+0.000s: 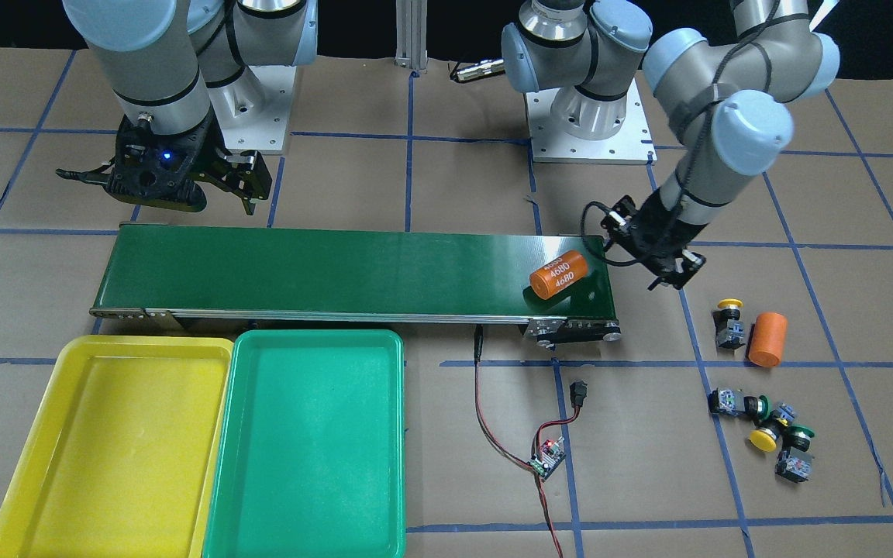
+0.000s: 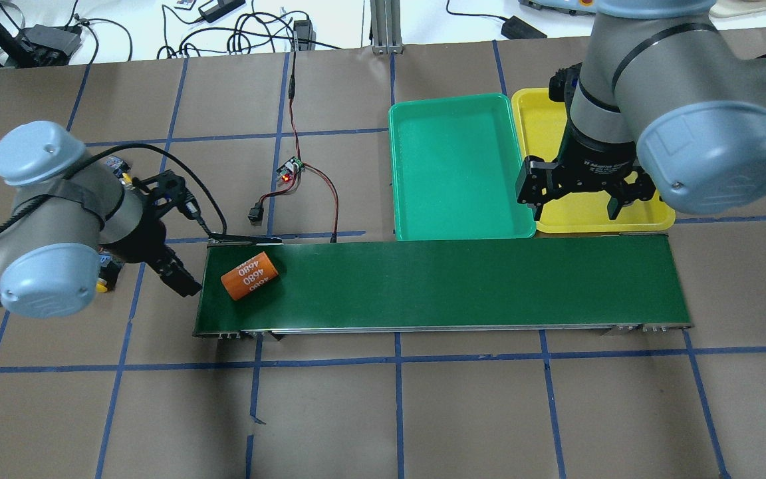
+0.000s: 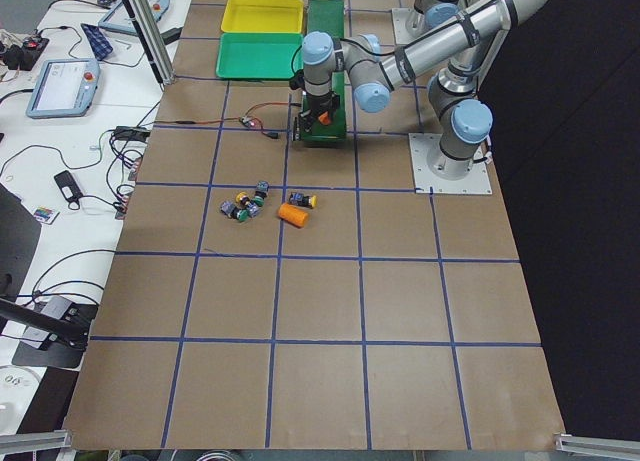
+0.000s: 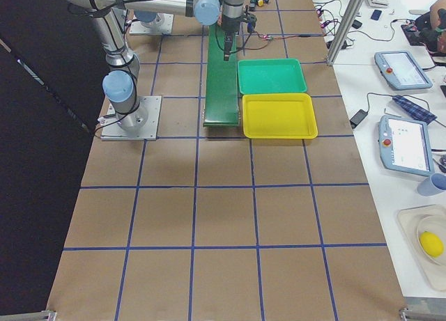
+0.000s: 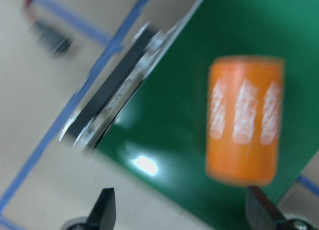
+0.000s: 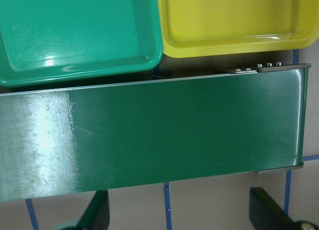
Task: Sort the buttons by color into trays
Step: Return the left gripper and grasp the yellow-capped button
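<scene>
No buttons [image 1: 762, 439] sorted yet: we see all four lying beyond the conveyor belt's [image 1: 338, 271] end. Yellow tray [image 1: 105, 442] and teal tray [image 1: 315, 442] sit beside the belt, bare. Left gripper [image 1: 673, 271] is wide and empty by the belt-end 4680 cylinder [image 1: 560, 275]. Right gripper [image 2: 586, 199] is wide and empty over the opposite end. Next, we reckon, left reaches for a button.

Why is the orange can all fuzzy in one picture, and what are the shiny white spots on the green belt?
Left wrist view: the orange cylinder is smeared, likely from motion, its lettering unreadable; a white glare spot sits on the conveyor belt. Right wrist view: sharp, with pale glare on the belt's left part. Front-facing view: sharp, 4680 reads clearly.
</scene>
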